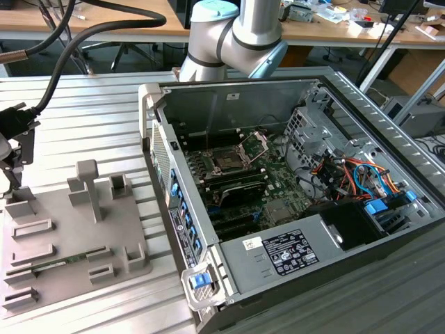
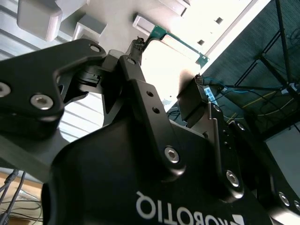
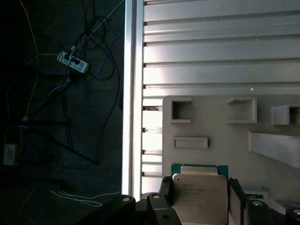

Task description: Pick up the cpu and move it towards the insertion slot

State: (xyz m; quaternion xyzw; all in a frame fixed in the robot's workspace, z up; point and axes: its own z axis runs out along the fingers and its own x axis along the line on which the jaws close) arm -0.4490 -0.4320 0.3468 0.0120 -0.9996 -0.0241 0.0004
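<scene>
Since the cpu (image 3: pixel 199 199) looks light, stiff and probably fragile underneath, the end effector (image 3: pixel 199 183) grips it by two opposite edges above the tray (image 3: pixel 215 152), well apart from the slot (image 1: pixel 229 158).

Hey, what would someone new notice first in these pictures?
The open computer case sits on the exterior view's right, its insertion slot uncovered on the motherboard. In the first wrist view, the end effector grips the silvery cpu at the grey tray.
</scene>
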